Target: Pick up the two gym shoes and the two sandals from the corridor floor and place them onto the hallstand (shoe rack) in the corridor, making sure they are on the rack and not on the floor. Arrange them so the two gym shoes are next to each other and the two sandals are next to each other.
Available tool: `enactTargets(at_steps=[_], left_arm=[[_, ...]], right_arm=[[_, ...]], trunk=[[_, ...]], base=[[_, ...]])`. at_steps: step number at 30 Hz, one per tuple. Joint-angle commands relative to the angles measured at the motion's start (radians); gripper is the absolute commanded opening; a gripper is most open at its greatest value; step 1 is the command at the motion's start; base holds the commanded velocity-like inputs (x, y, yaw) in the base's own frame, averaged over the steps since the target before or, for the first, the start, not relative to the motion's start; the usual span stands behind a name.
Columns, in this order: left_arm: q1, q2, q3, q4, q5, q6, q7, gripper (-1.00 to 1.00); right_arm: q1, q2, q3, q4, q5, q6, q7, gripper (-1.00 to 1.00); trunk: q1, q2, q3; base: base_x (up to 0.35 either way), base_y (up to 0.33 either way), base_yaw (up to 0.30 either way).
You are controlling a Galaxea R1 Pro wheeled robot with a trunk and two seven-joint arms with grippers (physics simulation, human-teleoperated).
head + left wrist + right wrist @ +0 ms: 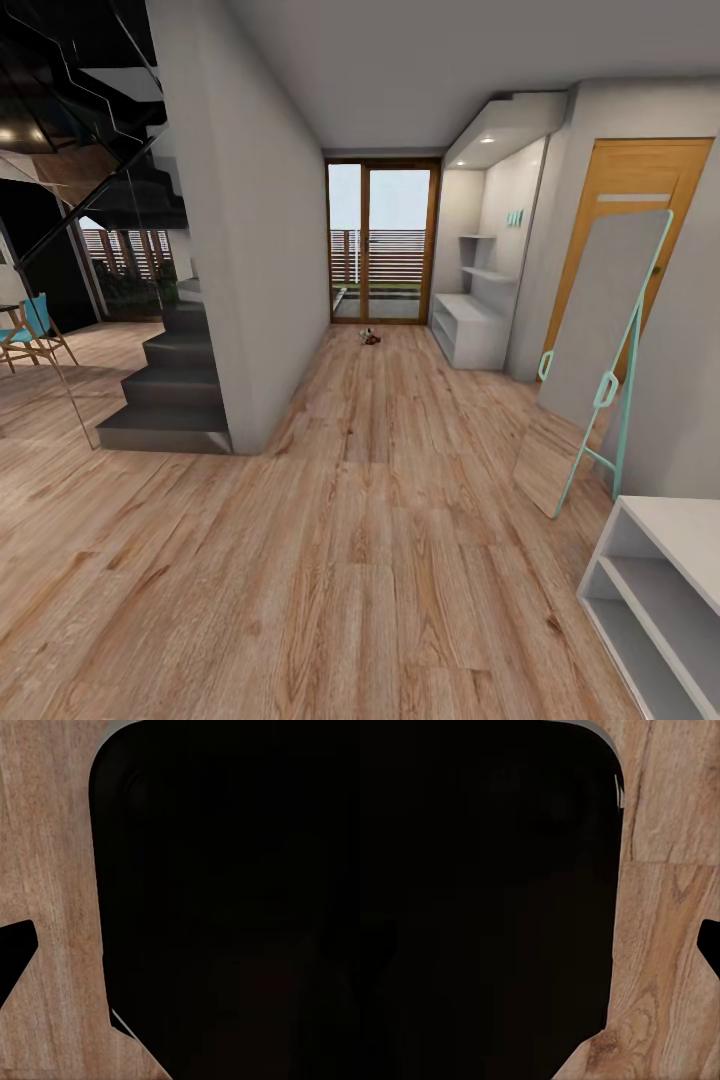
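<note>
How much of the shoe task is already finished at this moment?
Nothing looks done yet. A small cluster of footwear lies on the corridor floor far down the hall, near the glass doors; it is too small to tell the pairs apart. The hallstand beside it looks bare. Nothing is in hand. All picking and placing remains.

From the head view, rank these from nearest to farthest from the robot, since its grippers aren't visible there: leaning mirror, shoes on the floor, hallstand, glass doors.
1. Leaning mirror, right side.
2. Hallstand, right wall, farther along.
3. Shoes, on the floor mid-corridor; depth close to the hallstand's, hard to separate.
4. Glass doors, at the corridor's end.
</note>
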State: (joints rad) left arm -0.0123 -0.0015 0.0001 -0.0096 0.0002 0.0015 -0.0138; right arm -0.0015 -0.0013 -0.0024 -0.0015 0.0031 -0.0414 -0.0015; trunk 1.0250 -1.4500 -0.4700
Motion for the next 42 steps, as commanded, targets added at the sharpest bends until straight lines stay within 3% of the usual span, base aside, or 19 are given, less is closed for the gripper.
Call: enactTargets(at_steps=[1,27,42], left_arm=[[0.0,0.0,0.0,0.0,0.0,0.0,0.0,1.0],[0.0,0.0,0.001,-0.001,0.001,0.0,0.0,1.0],[0.0,0.0,0.001,-0.001,0.001,0.0,0.0,1.0]], right_arm=[[0.0,0.0,0.001,0.0,0.0,0.0,0.0,1.0],[0.0,0.0,-0.003,-0.001,-0.006,0.0,0.0,1.0],[0.0,-0.002,-0.005,-0.003,-0.007,-0.024,0.002,1.0]], trunk=[[0.0,0.0,0.0],[0.0,0.0,0.0],[0.0,0.0,0.0]], base=[[0.0,0.0,0.0],[0.005,0.0,0.0],[0.288,0.052,0.0]])
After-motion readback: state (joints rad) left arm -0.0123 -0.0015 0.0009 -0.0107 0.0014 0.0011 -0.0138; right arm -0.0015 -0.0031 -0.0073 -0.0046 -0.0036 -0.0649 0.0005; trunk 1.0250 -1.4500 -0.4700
